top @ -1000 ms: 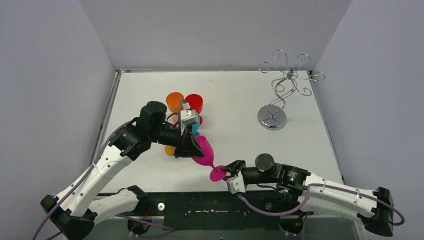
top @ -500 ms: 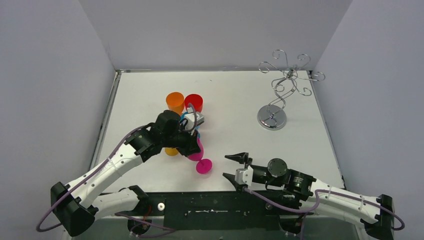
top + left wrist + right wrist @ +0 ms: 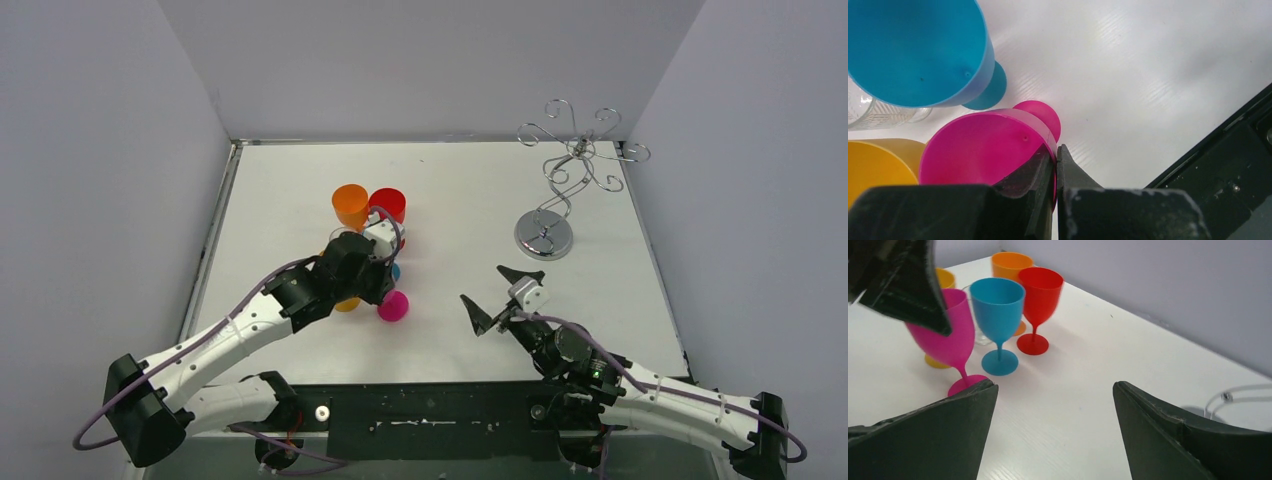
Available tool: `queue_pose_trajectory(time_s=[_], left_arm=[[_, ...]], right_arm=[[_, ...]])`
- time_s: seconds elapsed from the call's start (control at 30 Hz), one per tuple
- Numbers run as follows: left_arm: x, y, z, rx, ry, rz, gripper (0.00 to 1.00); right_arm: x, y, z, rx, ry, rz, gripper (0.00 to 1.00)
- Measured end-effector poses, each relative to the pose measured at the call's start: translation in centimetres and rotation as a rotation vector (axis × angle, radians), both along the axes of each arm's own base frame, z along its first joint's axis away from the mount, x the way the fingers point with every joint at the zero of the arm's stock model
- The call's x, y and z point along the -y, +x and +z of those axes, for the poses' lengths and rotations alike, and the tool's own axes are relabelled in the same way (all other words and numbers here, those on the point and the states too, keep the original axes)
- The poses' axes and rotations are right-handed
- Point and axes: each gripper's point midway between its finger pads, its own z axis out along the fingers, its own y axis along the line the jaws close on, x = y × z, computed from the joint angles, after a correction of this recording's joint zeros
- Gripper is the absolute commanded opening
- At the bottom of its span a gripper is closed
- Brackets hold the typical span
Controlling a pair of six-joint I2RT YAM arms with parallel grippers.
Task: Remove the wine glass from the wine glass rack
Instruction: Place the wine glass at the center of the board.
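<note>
A pink wine glass (image 3: 392, 306) stands on its foot beside a cluster of other glasses, left of centre. My left gripper (image 3: 1057, 152) is shut on its rim, one finger inside the pink bowl (image 3: 983, 145) and one outside. In the right wrist view the pink glass (image 3: 950, 335) leans slightly, with its foot on the table. My right gripper (image 3: 480, 283) hovers right of it, open with nothing between its fingers. The wine glass rack (image 3: 565, 175), silver wire with curled hooks, stands at the back right with no glass on it.
Orange (image 3: 350, 203), red (image 3: 388, 205), blue (image 3: 997, 300), yellow (image 3: 945, 277) and clear (image 3: 979, 335) glasses crowd together behind the pink one. The rack's round base (image 3: 544, 236) sits near the right wall. Grey walls close in the table on three sides.
The right gripper let go of the pink glass's foot, opened wide and moved away toward the back and slightly right. The left arm swung the glass upright next to the cluster.
</note>
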Motion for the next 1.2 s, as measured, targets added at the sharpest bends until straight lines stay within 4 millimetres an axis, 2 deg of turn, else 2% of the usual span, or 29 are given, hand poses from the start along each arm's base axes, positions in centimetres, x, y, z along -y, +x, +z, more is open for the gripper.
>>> queue_pose_trajectory(time_s=[0.1,0.2,0.33,0.43,0.63,0.73,0.93,1.07,1.2], left_arm=[[0.0,0.8,-0.1,0.019,0.011,0.025,0.0],[-0.3,1.4,-1.0,0.02,0.058,0.048,0.0],[-0.4,2.0,-1.1,0.035,0.105,0.037,0.0],[-0.5,2.1,-1.2,0.037,0.126,0.022,0.01],[0.2,1.4,-1.2,0.018,0.112,-0.032,0.02],[0.7,1.1,-0.9,0.003,0.098,-0.057,0.04],[1.0,0.6,-0.9,-0.014,0.098,-0.086,0.19],[0.9,0.5,-1.5,-0.026,0.123,-0.096,0.4],[0.7,0.4,-1.7,-0.034,0.136,-0.095,0.56]], right_arm=[[1.8,1.3,-0.3,-0.104,0.111,-0.15,0.96],[3.5,2.2,-0.6,-0.198,0.188,-0.287,0.97],[5.2,3.0,-0.6,-0.293,0.231,-0.443,1.0],[6.0,3.4,-0.6,-0.339,0.232,-0.53,1.0],[8.3,3.7,-2.4,-0.413,0.223,-0.668,1.0],[9.7,4.0,-2.6,-0.431,0.252,-0.717,1.0],[11.9,4.4,-2.0,-0.443,0.321,-0.756,1.0],[12.2,4.4,-2.6,-0.471,0.297,-0.766,1.0],[12.2,4.9,-3.6,-0.515,0.251,-0.776,1.0]])
